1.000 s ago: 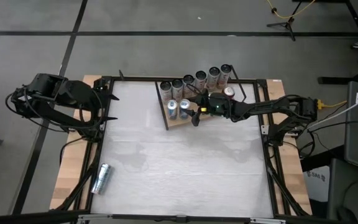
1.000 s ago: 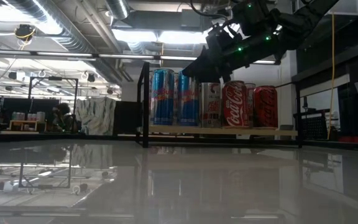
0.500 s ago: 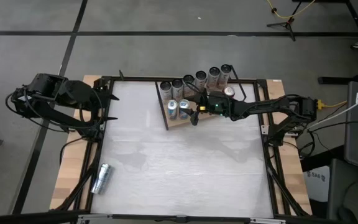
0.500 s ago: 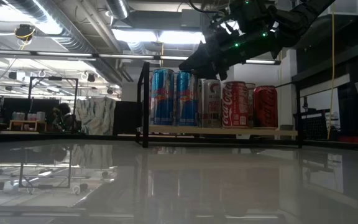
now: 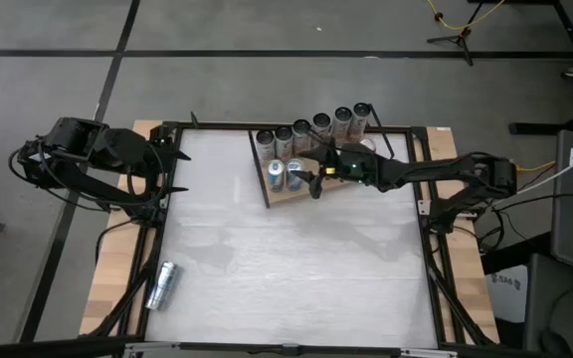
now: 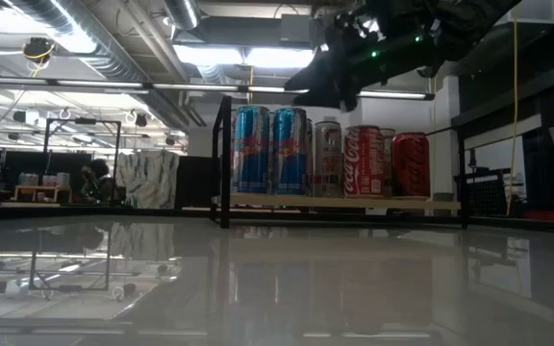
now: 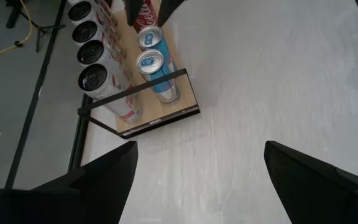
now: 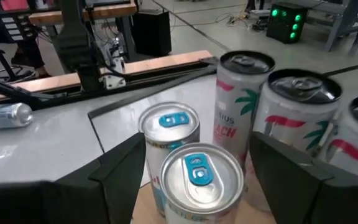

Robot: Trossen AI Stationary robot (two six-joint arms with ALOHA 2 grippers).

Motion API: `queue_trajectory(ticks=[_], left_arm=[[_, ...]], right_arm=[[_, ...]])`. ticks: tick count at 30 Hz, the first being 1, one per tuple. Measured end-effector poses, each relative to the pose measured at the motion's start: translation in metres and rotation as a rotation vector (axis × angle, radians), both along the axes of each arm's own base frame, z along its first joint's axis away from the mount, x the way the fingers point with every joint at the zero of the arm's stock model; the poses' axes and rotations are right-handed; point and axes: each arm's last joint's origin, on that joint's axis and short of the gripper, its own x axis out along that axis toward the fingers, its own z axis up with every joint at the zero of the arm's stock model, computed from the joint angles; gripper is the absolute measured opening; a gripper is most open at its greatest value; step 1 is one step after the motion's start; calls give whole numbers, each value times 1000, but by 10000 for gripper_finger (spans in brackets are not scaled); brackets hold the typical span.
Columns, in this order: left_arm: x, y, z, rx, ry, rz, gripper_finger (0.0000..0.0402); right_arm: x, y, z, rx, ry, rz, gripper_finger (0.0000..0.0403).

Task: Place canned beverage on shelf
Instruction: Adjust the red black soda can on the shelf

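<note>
High view is showing you the right gripper hovering spread and empty above the blue cans on the shelf; a loose can is lying far off on the desk. It is looking light, smooth and dentable, so be gripping mid-body. The left gripper is waiting, spread.

the shelf is a flat light-brown wooden board in a thin black wire frame, set at a slant near the far edge of the white tabletop. cans stand upright on it: a back row of pale cans with dark tops, two tall blue cans side by side at one end, then a silver can and two red cans. one more silver can lies on its side, well apart from the shelf, near the tabletop's front left corner.
</note>
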Motion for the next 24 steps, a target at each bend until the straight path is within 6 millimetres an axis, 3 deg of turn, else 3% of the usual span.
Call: queue_trajectory(ticks=[17,21,24], left_arm=[[0,0,0,1,-2,-1,341],[0,0,0,1,-3,-1,341],[1,0,1,0,-11,-1,341]], right_arm=[[-38,11,63,42,-221,75,278],[-48,11,74,107,-270,-18,278],[-53,10,82,130,-197,-107,278]])
